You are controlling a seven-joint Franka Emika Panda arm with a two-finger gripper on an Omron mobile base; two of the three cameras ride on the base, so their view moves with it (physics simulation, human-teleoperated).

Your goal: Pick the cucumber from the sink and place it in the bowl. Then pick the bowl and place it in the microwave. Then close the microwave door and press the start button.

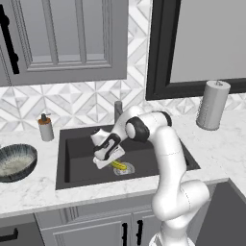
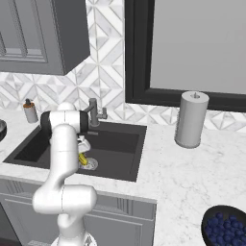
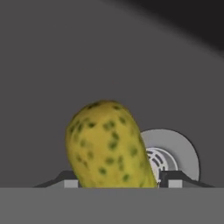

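The yellow-green speckled cucumber [image 1: 120, 166] [image 2: 82, 158] [image 3: 109, 144] lies on the floor of the dark sink [image 1: 77, 158] [image 2: 120, 144], partly over the round metal drain [image 3: 175, 153]. My gripper [image 1: 111, 161] [image 3: 119, 183] is down in the basin and straddles the cucumber. Its jaws are partly closed, with a fingertip close against each side. The blue-grey streaked bowl [image 1: 17, 161] stands on the counter left of the sink. The microwave and its door are out of view.
A grey faucet [image 1: 118, 110] [image 2: 93, 113] rises behind the sink. A soap dispenser [image 1: 46, 127] [image 2: 30, 111] stands at the back left and a paper towel roll [image 1: 212, 104] [image 2: 191, 119] on the right. A dark bowl of blueberries [image 2: 226, 226] sits near the right front edge.
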